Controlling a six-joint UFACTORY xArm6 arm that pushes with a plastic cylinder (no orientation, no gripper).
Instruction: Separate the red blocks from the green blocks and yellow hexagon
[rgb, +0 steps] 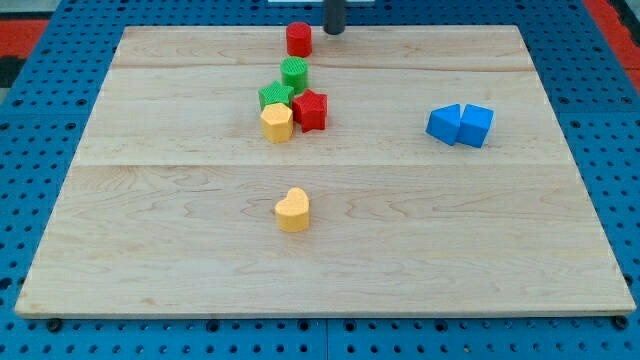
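A red round block (299, 39) stands near the board's top edge. Below it a cluster sits close together: a green round block (295, 73), a green star block (275, 96), a red star block (311, 110) and the yellow hexagon (277, 123). The red star touches the yellow hexagon and the green blocks. My tip (333, 30) is at the view's top, just right of the red round block and apart from it.
A yellow heart block (293, 210) lies alone below the cluster, near the board's middle. Two blue blocks (461, 125) sit side by side at the right. The wooden board (150, 260) rests on a blue pegboard.
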